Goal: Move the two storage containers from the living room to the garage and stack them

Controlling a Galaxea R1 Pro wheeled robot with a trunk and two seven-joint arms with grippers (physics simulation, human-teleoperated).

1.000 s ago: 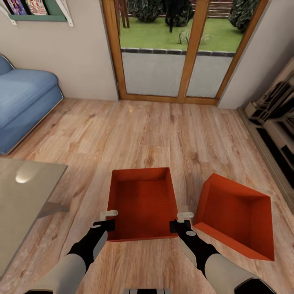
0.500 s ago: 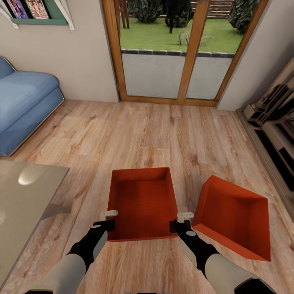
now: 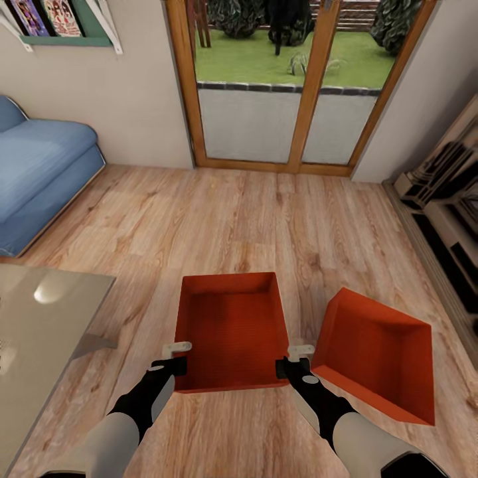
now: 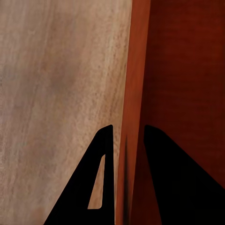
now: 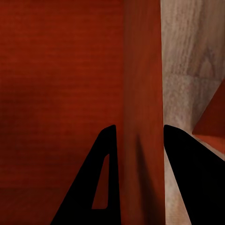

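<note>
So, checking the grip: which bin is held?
The left bin, level between both grippers, fingers over its side walls; the right bin sits tilted, untouched.

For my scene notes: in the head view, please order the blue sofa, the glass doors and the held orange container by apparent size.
1. Glass doors.
2. and 3. Blue sofa and held container: alike in area; the sofa is cut off and farther, so unranked.

One orange-red storage container (image 3: 231, 330) sits level, open side up; empty. The second container (image 3: 376, 353) lies beside it, tilted, on the wood-plank floor (image 3: 265, 212).
</note>
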